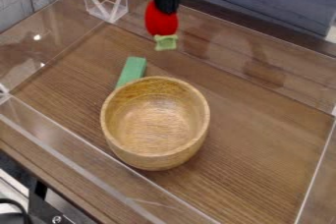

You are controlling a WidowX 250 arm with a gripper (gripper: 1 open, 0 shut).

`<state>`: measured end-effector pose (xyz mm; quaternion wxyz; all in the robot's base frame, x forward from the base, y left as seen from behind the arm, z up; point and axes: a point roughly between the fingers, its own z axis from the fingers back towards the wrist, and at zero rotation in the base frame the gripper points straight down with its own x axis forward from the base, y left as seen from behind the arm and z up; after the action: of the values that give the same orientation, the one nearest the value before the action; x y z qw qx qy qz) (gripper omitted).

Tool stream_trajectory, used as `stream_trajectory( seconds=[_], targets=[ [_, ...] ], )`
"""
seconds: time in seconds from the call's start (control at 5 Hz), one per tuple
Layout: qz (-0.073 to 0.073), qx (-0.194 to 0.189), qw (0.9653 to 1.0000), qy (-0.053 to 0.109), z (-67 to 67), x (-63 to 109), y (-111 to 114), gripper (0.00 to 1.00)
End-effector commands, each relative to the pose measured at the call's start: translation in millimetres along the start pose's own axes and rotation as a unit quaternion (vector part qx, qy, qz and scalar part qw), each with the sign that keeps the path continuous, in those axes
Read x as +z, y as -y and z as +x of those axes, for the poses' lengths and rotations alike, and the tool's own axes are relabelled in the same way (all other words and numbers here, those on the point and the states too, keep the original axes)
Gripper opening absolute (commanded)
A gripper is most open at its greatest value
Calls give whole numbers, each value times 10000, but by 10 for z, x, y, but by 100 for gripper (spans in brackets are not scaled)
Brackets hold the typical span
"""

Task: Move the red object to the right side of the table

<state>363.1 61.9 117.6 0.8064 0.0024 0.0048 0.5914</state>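
The red object [160, 20], a small strawberry-like toy with a green cap at its lower end, hangs in the air above the back of the table [250, 120]. My gripper [163, 12] points straight down and is shut on the red object, its dark fingers clamped on the toy's upper half. The toy is clear of the tabletop, left of the table's middle and behind the bowl.
A round wooden bowl [156, 122] stands at the front centre-left. A flat light-green strip [130, 72] lies by the bowl's back-left rim. Low clear acrylic walls [39, 130] edge the table, with a small clear stand [105, 4] at the back left.
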Motion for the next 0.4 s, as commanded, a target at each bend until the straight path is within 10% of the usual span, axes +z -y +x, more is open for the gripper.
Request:
stream_trajectory(
  seconds=[0.0, 0.2],
  targets=[
    [-338, -340, 9987, 159, -465, 263, 19, 0],
    [-344, -798, 9961, 132, -896, 235, 50, 0]
  ],
)
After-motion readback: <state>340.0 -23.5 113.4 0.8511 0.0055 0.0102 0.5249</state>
